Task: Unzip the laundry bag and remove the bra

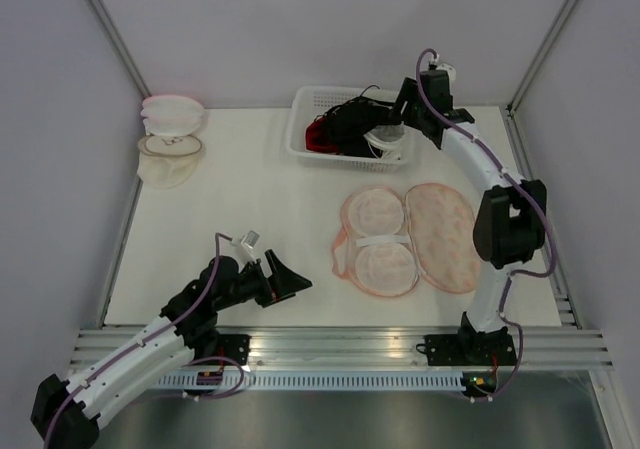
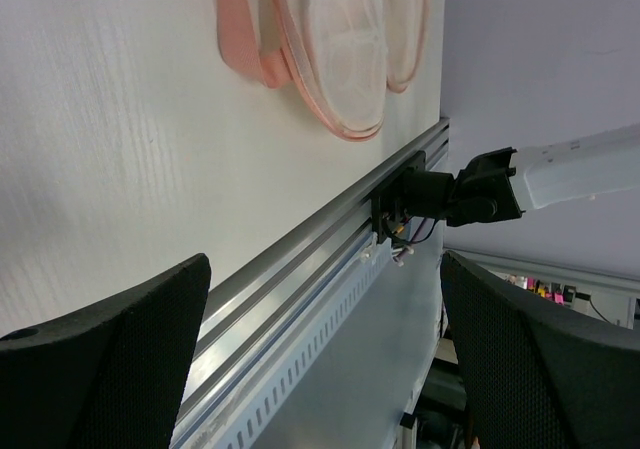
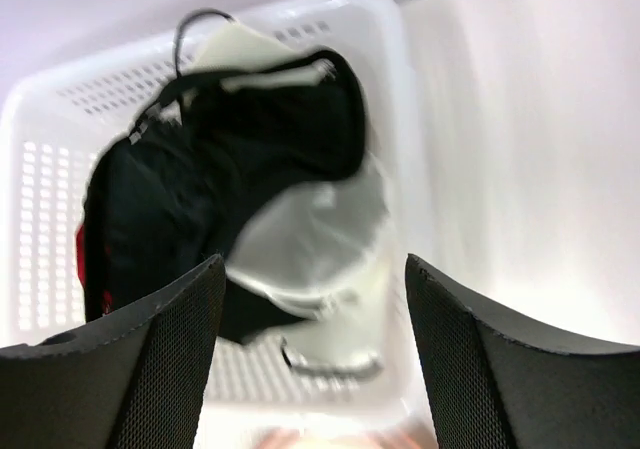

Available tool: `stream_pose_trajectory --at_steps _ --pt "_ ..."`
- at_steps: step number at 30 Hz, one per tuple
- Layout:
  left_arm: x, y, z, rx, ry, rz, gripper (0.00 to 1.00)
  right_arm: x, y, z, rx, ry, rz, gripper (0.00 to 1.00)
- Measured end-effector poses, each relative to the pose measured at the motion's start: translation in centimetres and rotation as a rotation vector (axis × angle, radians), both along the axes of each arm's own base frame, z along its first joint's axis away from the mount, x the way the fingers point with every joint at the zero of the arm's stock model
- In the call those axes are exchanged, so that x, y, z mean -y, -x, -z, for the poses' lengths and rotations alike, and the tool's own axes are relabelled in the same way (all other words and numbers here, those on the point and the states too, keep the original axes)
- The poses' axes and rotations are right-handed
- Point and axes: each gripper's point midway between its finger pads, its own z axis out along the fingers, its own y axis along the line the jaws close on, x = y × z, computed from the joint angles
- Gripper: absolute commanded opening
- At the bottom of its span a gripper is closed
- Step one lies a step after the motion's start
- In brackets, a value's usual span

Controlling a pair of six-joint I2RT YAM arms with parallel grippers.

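Your one laundry bag (image 1: 443, 234) lies unzipped at the table's right-middle, splayed in two halves and apparently empty. Your right gripper (image 3: 312, 264) hangs over the single white basket (image 1: 300, 134), fingers spread and pinching nothing. The pale cup (image 3: 310, 239) below it is probably the bra, though blur hides detail. Your left gripper (image 1: 292, 274), also spread and empty, sits near the front rail. Removal looks done, so next lift the right arm clear. Two domed pouches (image 1: 170, 112) sit far left.
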Motion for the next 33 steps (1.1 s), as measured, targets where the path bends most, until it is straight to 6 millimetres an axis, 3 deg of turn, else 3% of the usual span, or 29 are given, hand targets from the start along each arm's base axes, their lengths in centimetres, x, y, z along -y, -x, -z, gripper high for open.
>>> stream_pose_trajectory --at_steps 5,8,11,15,19,23,28,33 --pt "-0.1 0.0 0.1 -0.003 -0.004 -0.002 0.99 3.7 7.0 -1.8 -0.007 0.055 0.105 0.79" --pt "-0.1 0.1 0.2 -0.006 -0.006 -0.002 0.99 6.3 10.7 -1.1 -0.049 0.093 0.204 0.8" --pt "-0.1 0.1 0.3 -0.009 -0.009 -0.002 0.99 9.1 14.8 2.5 -0.142 0.137 0.307 0.8" --pt "-0.1 0.2 0.3 -0.012 -0.009 0.001 0.99 13.1 22.5 10.9 -0.369 0.21 0.424 0.8" --pt "-0.1 0.1 0.3 -0.011 -0.008 0.001 0.99 17.5 27.6 15.2 -0.533 0.225 0.553 0.79" --pt "-0.1 0.2 0.5 -0.011 -0.008 0.002 0.99 20.2 29.8 16.1 -0.572 0.209 0.644 0.79" --pt "0.0 0.4 0.7 -0.016 -0.004 0.015 0.99 20.8 29.6 16.0 -0.548 0.18 0.644 0.77" --pt "-0.1 0.5 1.0 -0.021 -0.003 0.019 0.99 20.4 30.2 18.0 -0.564 0.108 0.616 0.68"
